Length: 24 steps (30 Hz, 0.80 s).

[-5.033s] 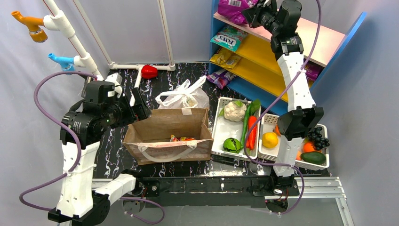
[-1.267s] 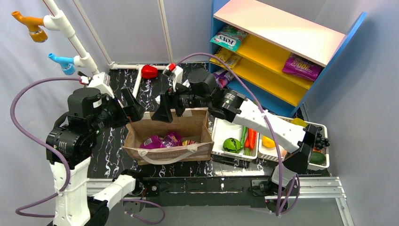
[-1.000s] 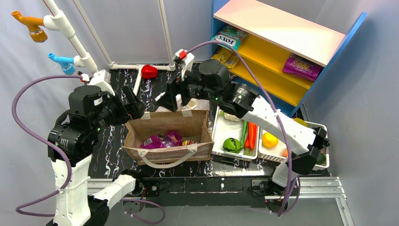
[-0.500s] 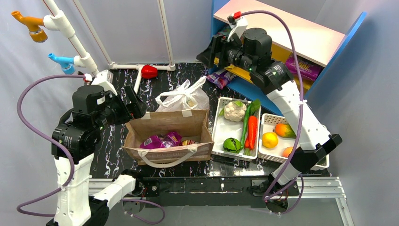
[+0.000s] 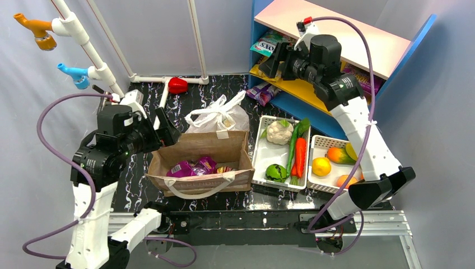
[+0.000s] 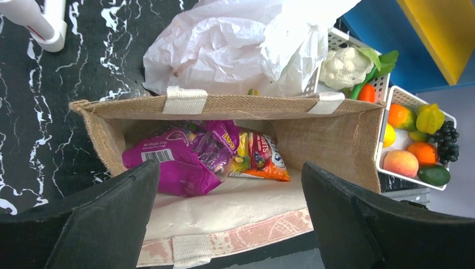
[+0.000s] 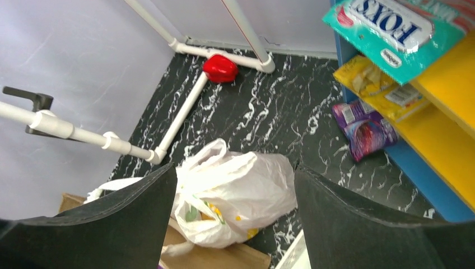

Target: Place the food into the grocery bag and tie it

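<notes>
The grocery bag (image 5: 217,117) is crumpled white plastic with its handles bunched on top, standing just behind a brown bag (image 5: 199,159); green and yellow shapes show through its skin (image 7: 235,193). Toy food fills two white baskets (image 5: 259,162) to the right: cauliflower (image 5: 279,131), carrot (image 5: 300,156), a yellow fruit (image 5: 321,166). A red pepper (image 5: 177,85) lies at the back. My left gripper (image 6: 229,168) hangs open over the brown bag's mouth, holding nothing. My right gripper (image 7: 235,171) is open and empty, raised by the shelf front (image 5: 269,61), looking down on the grocery bag.
The brown bag holds purple (image 6: 168,159) and orange snack packets. A blue and yellow shelf (image 5: 313,89) carries a teal packet (image 7: 400,28) and yellow ones; a purple packet (image 7: 364,131) lies at its foot. White pipe framing (image 5: 168,78) runs along the back left.
My right gripper swung from above the brown bag back and right, up to the shelf front. The left arm shifted slightly. A purple packet now lies in the brown bag.
</notes>
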Tool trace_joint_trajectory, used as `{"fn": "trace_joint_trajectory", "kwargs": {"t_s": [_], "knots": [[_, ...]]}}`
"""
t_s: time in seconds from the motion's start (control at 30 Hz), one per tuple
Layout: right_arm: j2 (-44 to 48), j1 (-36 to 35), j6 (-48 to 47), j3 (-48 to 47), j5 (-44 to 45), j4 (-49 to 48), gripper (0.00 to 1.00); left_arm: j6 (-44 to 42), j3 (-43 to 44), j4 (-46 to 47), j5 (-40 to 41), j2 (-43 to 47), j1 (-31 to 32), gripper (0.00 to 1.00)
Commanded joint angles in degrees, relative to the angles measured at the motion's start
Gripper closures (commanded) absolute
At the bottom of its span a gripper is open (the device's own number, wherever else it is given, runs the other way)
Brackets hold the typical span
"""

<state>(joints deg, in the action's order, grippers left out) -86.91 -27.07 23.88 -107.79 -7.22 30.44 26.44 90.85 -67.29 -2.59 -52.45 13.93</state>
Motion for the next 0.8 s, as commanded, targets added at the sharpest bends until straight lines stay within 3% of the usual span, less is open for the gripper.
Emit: {"fn": "trace_joint_trajectory", "kwargs": {"t_s": [0.0,0.4,0.77], "knots": [[4.3,0.6,0.0,3.7,-0.8,0.0,0.17,0.8,-3.3,2.7,-3.4,0.1,-0.4,0.02],[9.0,0.6,3.1,15.8,-8.4,3.7,0.23,0.1,-4.4,16.6,-13.2,-8.1,0.2,0.02],[14.0,0.1,2.3,20.8,-12.4,7.9,0.23,-10.8,4.1,22.3,-7.3,-21.3,10.6,0.02]]}}
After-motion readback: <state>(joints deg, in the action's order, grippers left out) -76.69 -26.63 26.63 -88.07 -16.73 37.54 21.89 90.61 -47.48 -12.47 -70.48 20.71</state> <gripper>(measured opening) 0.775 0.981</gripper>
